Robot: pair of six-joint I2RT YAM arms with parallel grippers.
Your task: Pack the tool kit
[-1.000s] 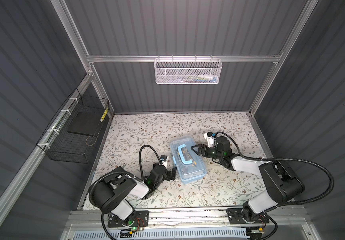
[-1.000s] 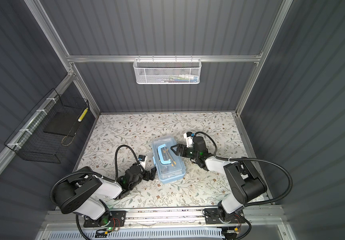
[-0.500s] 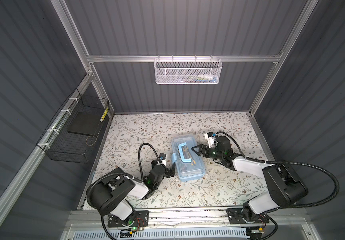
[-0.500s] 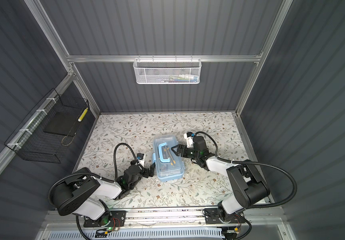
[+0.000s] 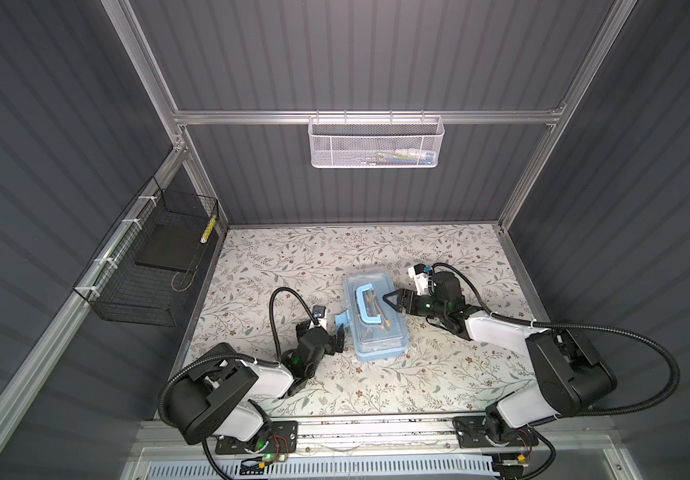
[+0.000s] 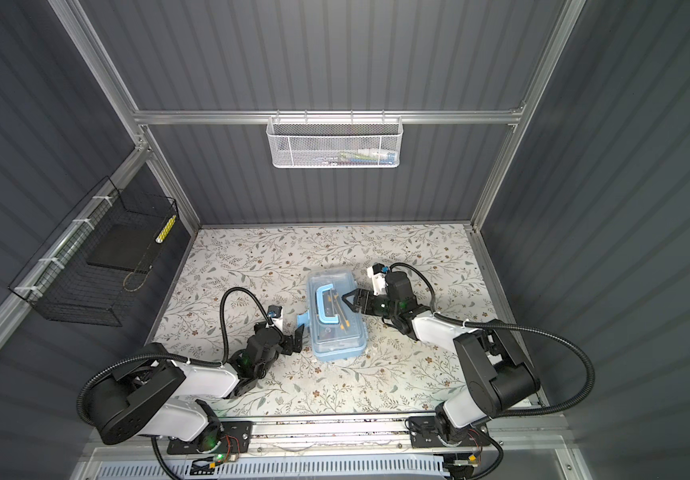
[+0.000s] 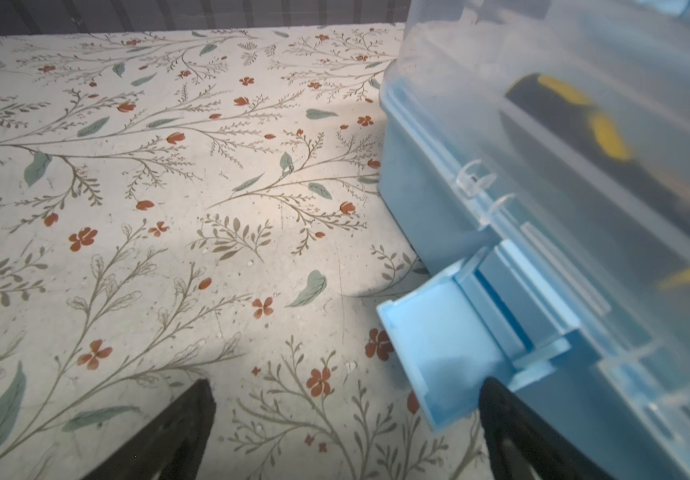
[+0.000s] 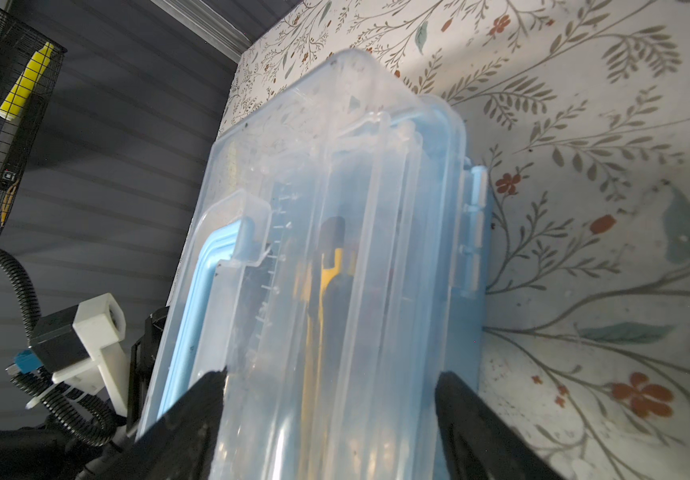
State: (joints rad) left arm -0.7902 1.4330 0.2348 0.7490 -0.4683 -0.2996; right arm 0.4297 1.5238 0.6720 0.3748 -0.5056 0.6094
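**Latch is flipped out, lid's down, and I'm nervous about the next push**

Going biggest to smallest. The floral-patterned tabletop [image 5: 293, 257] is mostly bare. Sitting near the middle of it, between my two arms, is the tool kit [image 5: 378, 345], a small rectangular light-blue plastic box with a clear lid and a pale-blue arched handle [image 5: 363, 307] lying flat on top. Lid looks down, and I can see black-and-yellow tools through it in both wrist views.

The right gripper [image 5: 390, 300] is over the kit's right edge at lid level. In the right wrist view its jaws straddle the lid with the fingers [image 8: 185, 419] spread wide; whether they actually press on the plastic, I can't tell. The left gripper [image 5: 328, 332] is just beside the kit's left side, fully spread and holding nothing. One of its fingertips [image 7: 497, 399] sits right at the little light-blue latch flap [image 7: 439, 353], which is sticking out from the box wall, so not snapped shut.

My guess at what's left: pushing that flap closed.

What could go wrong:
- The box is light, so a sideways shove on the latch could just slide it across the table if the right side isn't bracing it.
- The fingertip is near the flap's edge, so it could slip off instead of folding it up.
- If the lid isn't fully seated, the latch won't catch.
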